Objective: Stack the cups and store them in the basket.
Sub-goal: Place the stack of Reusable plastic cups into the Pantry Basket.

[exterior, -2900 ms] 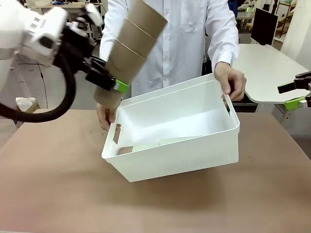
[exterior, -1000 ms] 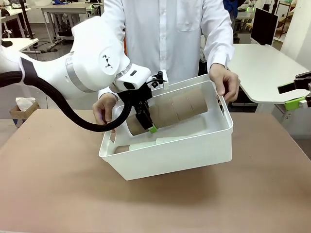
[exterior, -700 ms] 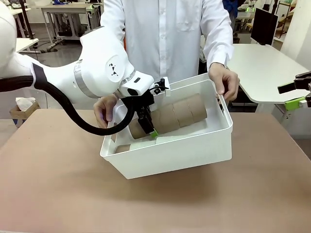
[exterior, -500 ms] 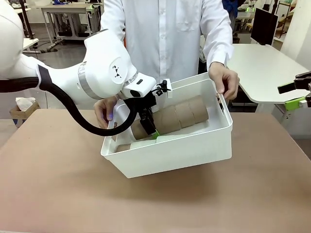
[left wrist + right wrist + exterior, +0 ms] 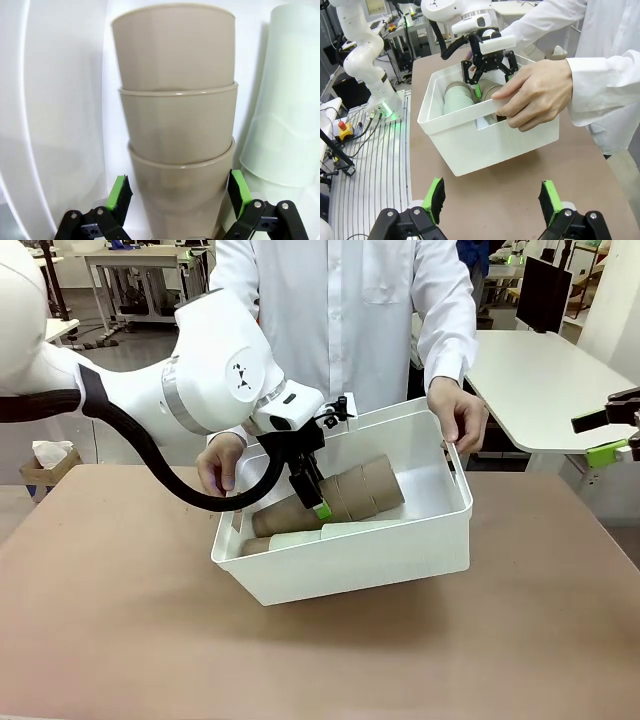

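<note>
Cups are nearly all put away. Brown cups (image 5: pixel 345 498), pushed one inside the other, lie on their side in the white basket (image 5: pixel 360 555) in the middle of the front picture, next to the pale green cups (image 5: pixel 330 533), also nested. The left hand (image 5: pixel 309 483) sits around the brown stack with its fingers spread wide, so it has let go. The right hand (image 5: pixel 490 200) hangs apart, wide and holding nothing. A person's hand (image 5: pixel 462 418) tips the basket by its rim. What seems left is pulling the arm out and setting the basket flat on the brown bench (image 5: pixel 120 620). The cups look smooth, dull and tapered; the basket is shiny plastic with sloped walls.
</note>
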Controlling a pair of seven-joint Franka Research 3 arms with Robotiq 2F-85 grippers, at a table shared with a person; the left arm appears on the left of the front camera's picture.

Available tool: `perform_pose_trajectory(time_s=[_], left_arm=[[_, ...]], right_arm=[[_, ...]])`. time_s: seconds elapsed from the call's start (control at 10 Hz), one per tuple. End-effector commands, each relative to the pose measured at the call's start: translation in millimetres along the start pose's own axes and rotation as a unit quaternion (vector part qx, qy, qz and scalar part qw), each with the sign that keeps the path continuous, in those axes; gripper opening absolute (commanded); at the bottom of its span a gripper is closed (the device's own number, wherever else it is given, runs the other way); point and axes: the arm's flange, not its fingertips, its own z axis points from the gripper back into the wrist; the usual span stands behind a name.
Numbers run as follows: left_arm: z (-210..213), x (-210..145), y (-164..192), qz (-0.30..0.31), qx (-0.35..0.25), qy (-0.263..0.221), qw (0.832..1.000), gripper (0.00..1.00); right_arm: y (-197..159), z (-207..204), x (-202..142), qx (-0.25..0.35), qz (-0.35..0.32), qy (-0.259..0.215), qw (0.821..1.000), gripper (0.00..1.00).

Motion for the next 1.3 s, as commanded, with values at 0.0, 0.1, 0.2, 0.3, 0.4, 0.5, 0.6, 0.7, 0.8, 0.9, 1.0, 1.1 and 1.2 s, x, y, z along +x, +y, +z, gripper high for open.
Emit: perform_pose_trajectory(time_s=[0.0,0.1,0.2,0.3,0.4,0.5,0.6,0.7,0.8,0.9,1.0,1.1,1.2], left_arm=[[26.7,-8.1,-8.6,-0.008,-0.021,-0.015,1.0,1.0],[43.6,-13.9,-13.7,-0.001,-0.028,-0.029,0.999,1.0],[65.7,-22.0,-21.0,-0.001,-0.039,-0.058,0.998,1.0],[85.7,-29.6,-29.4,-0.003,-0.044,-0.083,0.996,1.0],[106.3,-39.3,-39.4,-0.003,-0.045,-0.112,0.993,1.0],[126.7,-52.0,-50.3,-0.009,-0.044,-0.134,0.99,1.0],[149.4,-70.1,-63.5,-0.017,-0.036,-0.155,0.987,1.0],[171.3,-93.0,-73.7,-0.021,-0.025,-0.17,0.985,1.0],[193.5,-122.5,-82.1,-0.019,-0.014,-0.187,0.982,1.0],[210.2,-145.8,-91.6,-0.016,-0.004,-0.208,0.978,1.0],[227.7,-169.6,-103.8,-0.009,0.01,-0.221,0.975,1.0],[241.3,-189.4,-116.1,-0.014,0.02,-0.253,0.967,1.0],[248.2,-201.8,-124.1,-0.019,0.031,-0.268,0.963,1.0]], right_arm=[[-1.5,-0.2,3.3,0.0,0.003,-0.011,1.0,1.0],[-1.5,-0.2,3.3,0.0,0.003,-0.011,1.0,1.0],[-1.5,-0.2,3.3,0.0,0.003,-0.011,1.0,1.0],[-1.5,-0.2,3.3,0.0,0.003,-0.011,1.0,1.0],[-1.5,-0.2,3.3,0.0,0.003,-0.011,1.0,1.0],[-1.5,-0.2,3.3,0.0,0.003,-0.011,1.0,1.0],[-1.5,-0.2,3.3,0.0,0.003,-0.011,1.0,1.0],[-1.5,-0.2,3.3,0.0,0.003,-0.011,1.0,1.0],[-1.5,-0.2,3.3,0.0,0.003,-0.011,1.0,1.0],[-1.5,-0.2,3.3,0.0,0.003,-0.011,1.0,1.0],[-1.5,-0.2,3.3,0.0,0.003,-0.011,1.0,1.0],[-1.5,-0.2,3.3,0.0,0.003,-0.011,1.0,1.0],[-1.5,-0.2,3.3,0.0,0.003,-0.011,1.0,1.0]])
